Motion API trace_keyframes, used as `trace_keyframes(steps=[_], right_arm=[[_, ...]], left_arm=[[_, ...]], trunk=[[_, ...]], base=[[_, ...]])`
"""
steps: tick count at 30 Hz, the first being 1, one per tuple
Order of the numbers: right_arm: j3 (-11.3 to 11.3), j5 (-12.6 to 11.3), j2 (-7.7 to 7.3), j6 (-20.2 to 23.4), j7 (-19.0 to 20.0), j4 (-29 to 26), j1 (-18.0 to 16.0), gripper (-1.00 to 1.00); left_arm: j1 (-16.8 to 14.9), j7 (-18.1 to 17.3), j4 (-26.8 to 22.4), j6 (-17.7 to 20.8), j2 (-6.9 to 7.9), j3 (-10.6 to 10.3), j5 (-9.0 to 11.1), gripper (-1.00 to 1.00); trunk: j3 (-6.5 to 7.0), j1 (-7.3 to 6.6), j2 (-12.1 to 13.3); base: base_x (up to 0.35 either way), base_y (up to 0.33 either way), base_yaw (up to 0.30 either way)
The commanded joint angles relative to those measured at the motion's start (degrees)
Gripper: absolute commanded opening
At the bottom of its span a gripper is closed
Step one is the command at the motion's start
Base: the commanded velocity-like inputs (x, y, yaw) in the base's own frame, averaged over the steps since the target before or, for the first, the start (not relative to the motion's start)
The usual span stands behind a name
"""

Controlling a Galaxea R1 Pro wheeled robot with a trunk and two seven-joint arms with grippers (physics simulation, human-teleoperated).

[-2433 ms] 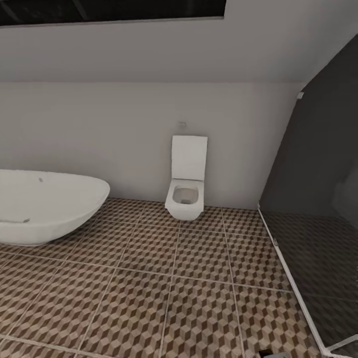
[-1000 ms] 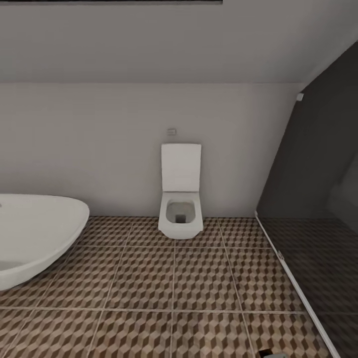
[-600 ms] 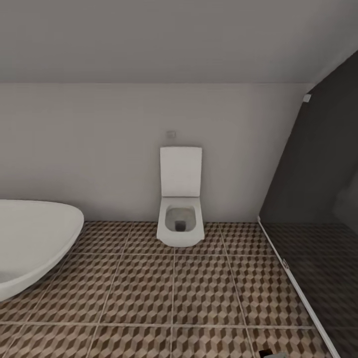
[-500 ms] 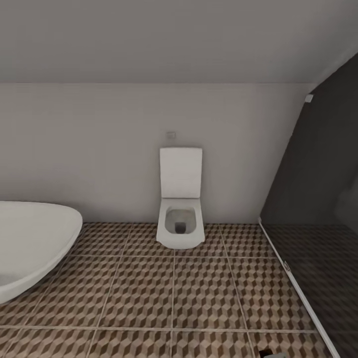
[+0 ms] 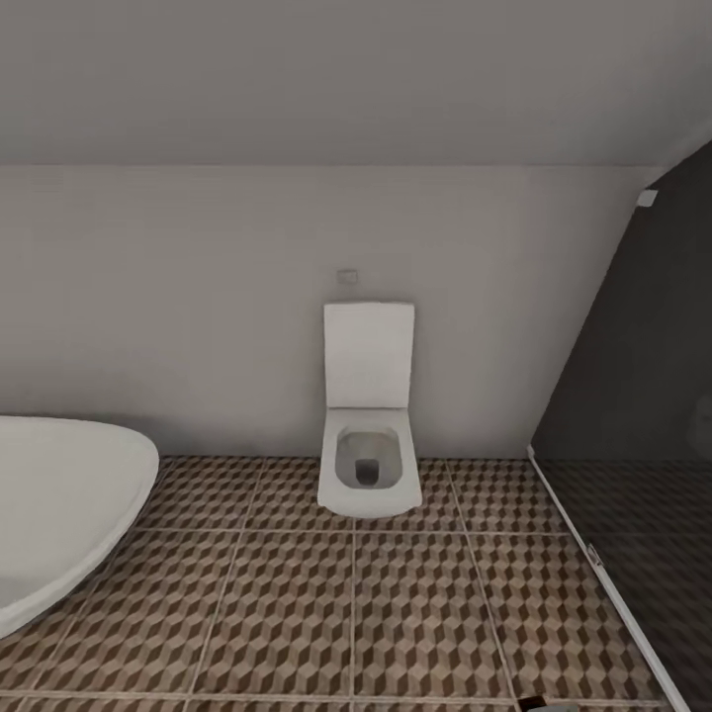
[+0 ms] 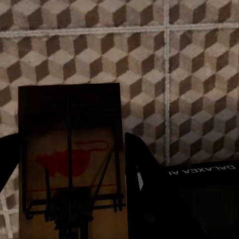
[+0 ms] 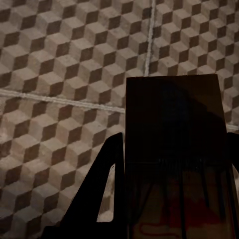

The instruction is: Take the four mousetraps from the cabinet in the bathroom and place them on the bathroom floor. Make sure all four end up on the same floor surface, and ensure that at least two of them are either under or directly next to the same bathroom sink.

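A brown wooden mousetrap (image 6: 69, 129) with dark wire and a red mark sits between the dark fingers of my left gripper (image 6: 72, 164), which is shut on it above the bathroom floor (image 6: 199, 74). My right gripper (image 7: 174, 164) is shut on a second mousetrap (image 7: 172, 114), also held over the cube-patterned bathroom floor (image 7: 59, 59). In the head view the same tiled bathroom floor (image 5: 415, 613) stretches ahead. The cabinet and the sink are out of view.
A white wall-hung toilet (image 5: 368, 465) with its lid up stands against the back wall. The end of the white oval bathtub (image 5: 59, 514) is at the left. A dark glass shower screen (image 5: 633, 445) with a pale floor rail closes the right side.
The whole head picture has shifted, so the camera moved: the toilet now sits lower and larger in view, the bathtub has slid further left, and the ceiling opening is gone from view.
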Motion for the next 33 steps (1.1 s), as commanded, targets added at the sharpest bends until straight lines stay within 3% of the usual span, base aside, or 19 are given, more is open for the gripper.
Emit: trace_keyframes(steps=[1,15,33], right_arm=[[0.5,-0.2,-0.02,0.0,-0.4,-0.1,0.0,-1.00],[0.6,0.0,0.07,-0.2,-0.2,-0.4,0.0,-1.00],[0.6,0.0,0.03,-0.2,-0.2,-0.4,0.0,-1.00]], left_arm=[[-0.1,0.6,-0.2,-0.3,0.03,-0.5,0.2,-1.00],[-0.1,0.6,-0.2,-0.3,0.00,-0.5,0.2,-1.00],[-0.1,0.6,-0.2,-0.3,-0.18,-0.5,0.1,-1.00]], trunk=[[-0.05,0.03,0.0],[-0.05,0.03,0.0],[-0.05,0.03,0.0]], base=[[0.268,0.167,0.000],[0.265,0.153,0.000],[0.318,-0.064,0.000]])
